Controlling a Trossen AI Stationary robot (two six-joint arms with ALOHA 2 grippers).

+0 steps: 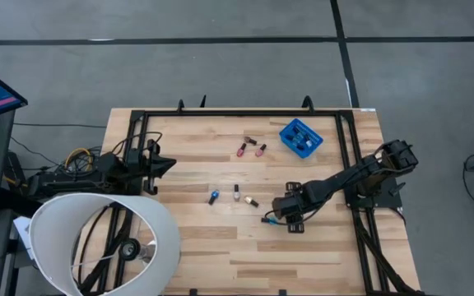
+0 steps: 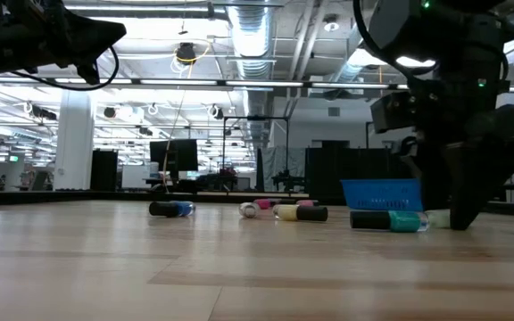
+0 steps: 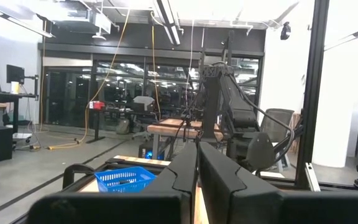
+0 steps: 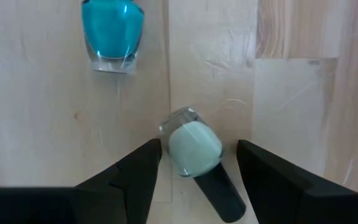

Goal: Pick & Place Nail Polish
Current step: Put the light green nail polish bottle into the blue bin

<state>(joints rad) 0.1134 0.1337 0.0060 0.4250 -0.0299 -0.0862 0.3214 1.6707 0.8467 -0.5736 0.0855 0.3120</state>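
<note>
A: Bottles lie scattered over the wooden counter [image 1: 220, 238]. Right pincer [image 4: 197, 162] is low over it, near the middle-right, fingers spread with a pale mint bottle [image 4: 194, 148] lying between them, dark cap toward the wrist. No contact visible.

B: And the teal one?

A: Teal bottle [image 4: 112, 28] lies just beyond the mint one, apart from it, on its side. In the high view it shows beside the right pincer [image 1: 290, 215] as a small teal spot [image 1: 266, 220].

B: The rest?

A: Blue bottle [image 1: 213, 197], a pale one [image 1: 236, 194] and a dark-capped one [image 1: 252, 201] near the centre. Two pink-red bottles [image 1: 251, 150] farther back. Blue bin [image 1: 300, 137] near the far right corner, with bottles inside; colours too small to tell.

B: Left arm?

A: Parked at the left edge, raised. Left pincer [image 3: 197, 180] pressed together, gripping nothing.
</note>
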